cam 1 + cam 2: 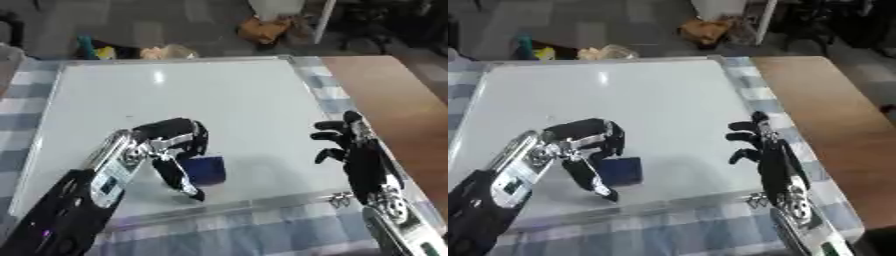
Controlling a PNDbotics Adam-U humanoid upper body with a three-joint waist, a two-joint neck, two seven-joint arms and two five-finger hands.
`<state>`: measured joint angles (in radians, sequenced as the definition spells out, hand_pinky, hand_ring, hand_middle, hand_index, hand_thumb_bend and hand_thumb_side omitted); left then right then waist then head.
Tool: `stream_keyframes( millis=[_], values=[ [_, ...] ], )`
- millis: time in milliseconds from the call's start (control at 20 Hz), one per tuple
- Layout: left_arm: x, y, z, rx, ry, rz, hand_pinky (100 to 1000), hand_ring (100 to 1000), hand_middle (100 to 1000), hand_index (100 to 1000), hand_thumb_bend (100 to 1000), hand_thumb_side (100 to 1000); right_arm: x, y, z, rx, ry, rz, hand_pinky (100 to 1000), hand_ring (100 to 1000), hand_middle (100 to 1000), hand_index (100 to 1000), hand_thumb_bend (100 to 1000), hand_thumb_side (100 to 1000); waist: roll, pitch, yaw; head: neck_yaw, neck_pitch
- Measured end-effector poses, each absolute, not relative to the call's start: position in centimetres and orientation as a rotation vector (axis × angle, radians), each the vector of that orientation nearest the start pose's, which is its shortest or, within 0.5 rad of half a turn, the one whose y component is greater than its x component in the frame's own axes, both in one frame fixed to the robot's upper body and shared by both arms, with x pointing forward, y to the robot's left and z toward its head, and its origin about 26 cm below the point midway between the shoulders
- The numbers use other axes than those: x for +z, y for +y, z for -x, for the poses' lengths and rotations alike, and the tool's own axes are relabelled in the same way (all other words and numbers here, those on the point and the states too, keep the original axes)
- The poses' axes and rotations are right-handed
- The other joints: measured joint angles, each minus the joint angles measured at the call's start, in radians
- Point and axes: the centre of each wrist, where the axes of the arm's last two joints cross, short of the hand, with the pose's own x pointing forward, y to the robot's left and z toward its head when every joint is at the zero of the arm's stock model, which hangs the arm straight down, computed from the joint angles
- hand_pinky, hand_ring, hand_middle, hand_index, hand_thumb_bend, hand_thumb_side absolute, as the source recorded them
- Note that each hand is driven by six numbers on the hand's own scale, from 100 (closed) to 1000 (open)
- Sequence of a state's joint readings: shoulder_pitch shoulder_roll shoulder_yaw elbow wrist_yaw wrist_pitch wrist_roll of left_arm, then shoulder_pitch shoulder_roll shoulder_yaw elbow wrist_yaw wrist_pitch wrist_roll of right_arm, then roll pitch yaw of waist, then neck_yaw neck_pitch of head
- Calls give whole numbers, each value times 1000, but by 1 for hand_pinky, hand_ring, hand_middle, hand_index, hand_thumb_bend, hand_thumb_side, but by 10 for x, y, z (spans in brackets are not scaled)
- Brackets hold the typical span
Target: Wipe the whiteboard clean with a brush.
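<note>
Blue brush (205, 169) gripped by left robot hand (171, 145) on whiteboard (227, 95).

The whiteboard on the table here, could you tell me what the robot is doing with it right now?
The robot's left hand has its fingers curled around a small dark blue block, apparently the eraser brush, pressed on the near part of the whiteboard. The board lies flat on a blue checked cloth and looks white, with no marks visible. The right hand hovers at the board's right edge, holding nothing.
</note>
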<state>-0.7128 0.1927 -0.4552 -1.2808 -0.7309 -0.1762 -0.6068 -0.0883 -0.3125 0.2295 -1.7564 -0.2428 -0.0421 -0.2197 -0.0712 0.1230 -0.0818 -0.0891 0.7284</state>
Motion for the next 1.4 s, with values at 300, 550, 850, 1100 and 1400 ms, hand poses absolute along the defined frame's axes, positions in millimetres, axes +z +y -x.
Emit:
stream_keyframes(
  millis=[300, 550, 850, 1100, 1400],
  values=[
    [118, 114, -402, -1887, -1499, -235, 537, 513, 505, 100, 753, 222, 62, -239, -287, 86, -1813, -47, 382, 692, 692, 657, 100, 1000, 0, 1, -1, 0, 0],
    [117, 114, -402, -1884, -1497, -237, 509, 489, 477, 100, 741, 203, 62, -239, -287, 87, -1813, -47, 382, 692, 692, 657, 100, 1000, 0, 1, -1, -1, 0],
    [116, 115, -403, -1870, -1504, -244, 481, 469, 451, 100, 733, 190, 62, -239, -287, 87, -1812, -47, 382, 692, 692, 657, 100, 1000, -2, 1, -1, -1, 0],
    [116, 115, -403, -1858, -1514, -251, 456, 447, 418, 100, 713, 157, 62, -239, -287, 88, -1811, -48, 382, 692, 693, 657, 100, 1000, -3, 2, -1, -2, 0],
    [116, 114, -403, -1844, -1523, -258, 430, 428, 394, 100, 691, 109, 62, -239, -287, 89, -1811, -48, 382, 692, 693, 657, 100, 1000, -4, 2, -1, -2, 0]
  ],
)
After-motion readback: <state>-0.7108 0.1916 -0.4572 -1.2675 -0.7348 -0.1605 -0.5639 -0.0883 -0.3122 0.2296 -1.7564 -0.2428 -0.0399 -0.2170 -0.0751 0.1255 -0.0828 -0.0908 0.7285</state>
